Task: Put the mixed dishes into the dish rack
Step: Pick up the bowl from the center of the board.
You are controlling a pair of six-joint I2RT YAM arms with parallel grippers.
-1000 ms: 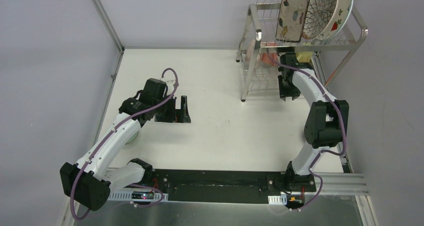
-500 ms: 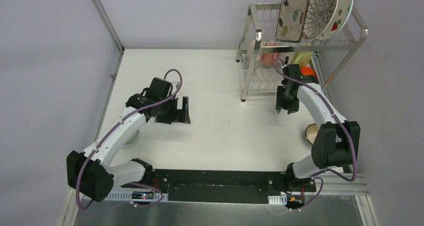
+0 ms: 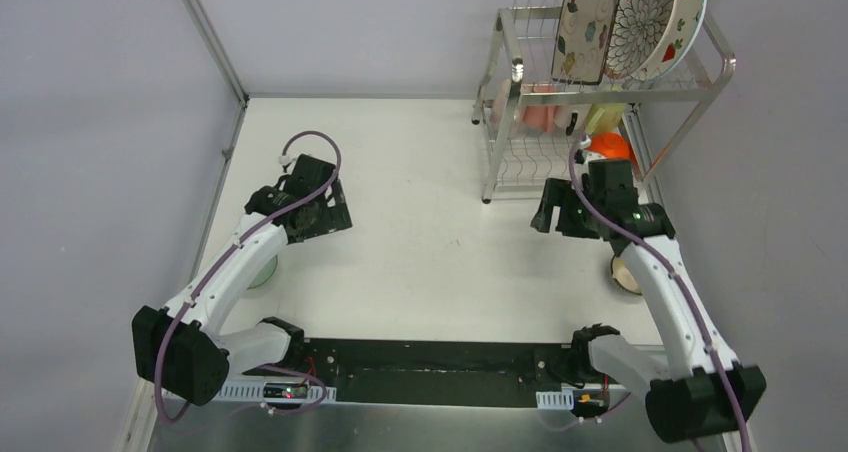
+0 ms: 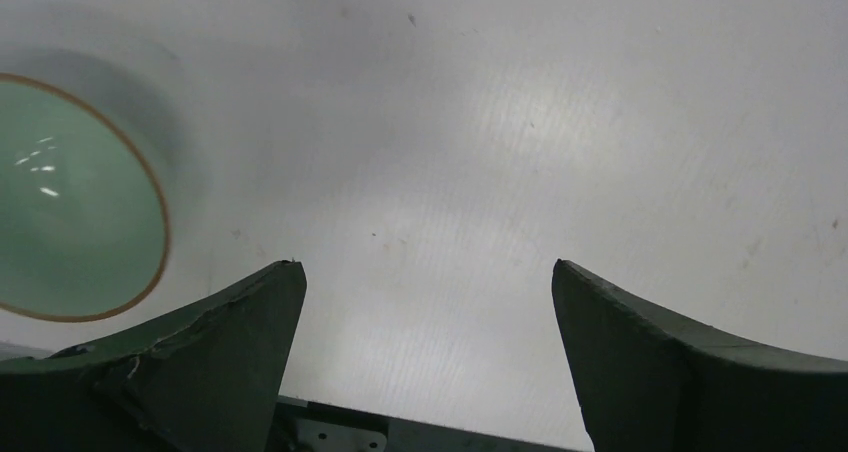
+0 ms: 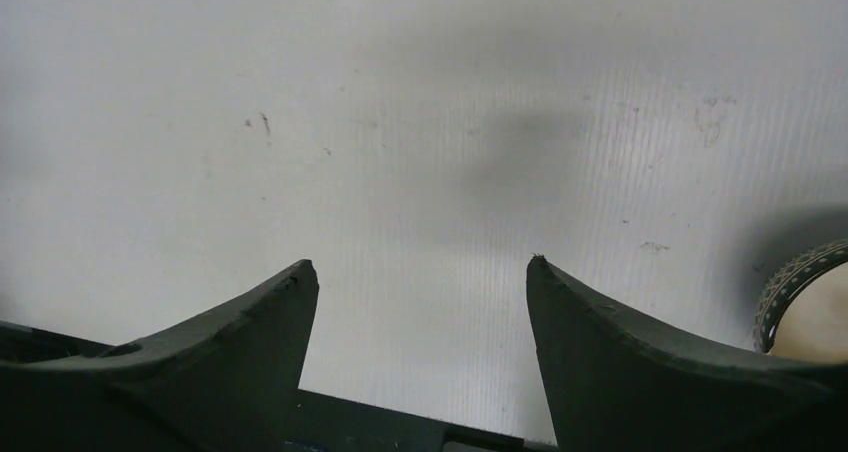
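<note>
Bowls are what I have left to load. The pale green bowl (image 4: 70,192) sits on the table (image 3: 440,232) just left of the left gripper (image 4: 425,267). The beige bowl (image 3: 622,270) lies near the table's right side, partly under the right forearm. The dish rack (image 3: 525,12) stands at the far right corner, with two plates (image 3: 640,17) on edge in its upper shelf. A pink cup (image 3: 538,117), a yellow cup (image 3: 603,120) and a red-orange bowl (image 3: 610,144) sit on the lower shelf. Both grippers hover with jaws spread and nothing between them. The right gripper (image 5: 420,262) points at bare table, with only a sliver of brown rim at the edge of its view.

On the left, I worry that a finger lands on the green rim instead of straddling it, which would tip or skid the bowl. On the right, the forearm could sweep the beige bowl toward the table edge as I turn toward it. The lower shelf looks crowded near its back, so a careless insertion may knock the red-orange bowl or jolt the leaning plates.
</note>
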